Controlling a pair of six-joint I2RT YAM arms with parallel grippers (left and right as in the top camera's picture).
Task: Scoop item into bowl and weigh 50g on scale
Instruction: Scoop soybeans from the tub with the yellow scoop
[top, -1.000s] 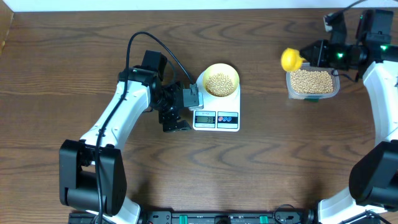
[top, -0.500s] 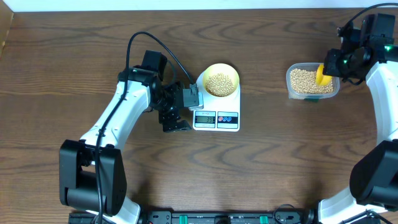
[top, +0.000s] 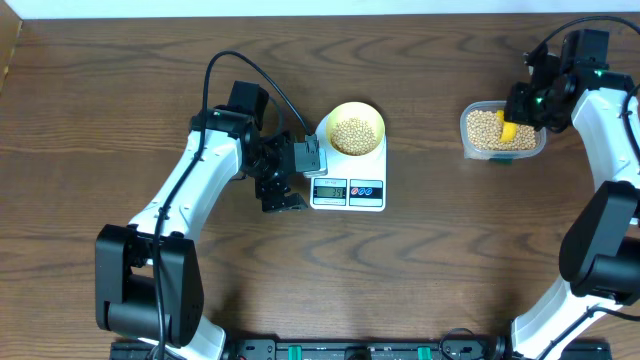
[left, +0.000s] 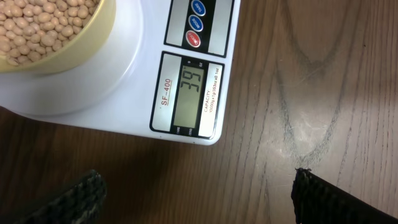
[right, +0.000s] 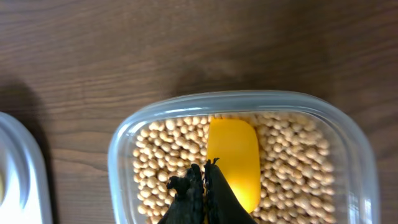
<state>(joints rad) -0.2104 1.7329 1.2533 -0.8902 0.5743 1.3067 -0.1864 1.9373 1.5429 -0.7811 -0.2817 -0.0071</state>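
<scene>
Nearest, the left fingers (left: 74, 199) hang apart and empty over the table (left: 311, 93), just beside the display end of the digital kitchen scale (left: 134, 93). Its LCD (left: 189, 93) reads 39, and the printed label says "SF-400". The "CAPACITY" line beside it is too small to read. Behind the display, the pale yellow bowl (left: 87, 43) sits on the platform, part full of soybeans (left: 43, 25). Well apart at the far right, the right fingers (right: 193, 193) are clamped on the yellow measuring scoop (right: 233, 155), which is dipped into the beans of the clear plastic container (right: 124, 149). The reading is not far short of 50, so a heaped scoop would likely overshoot. Round beans could also roll off during the carry across.
</scene>
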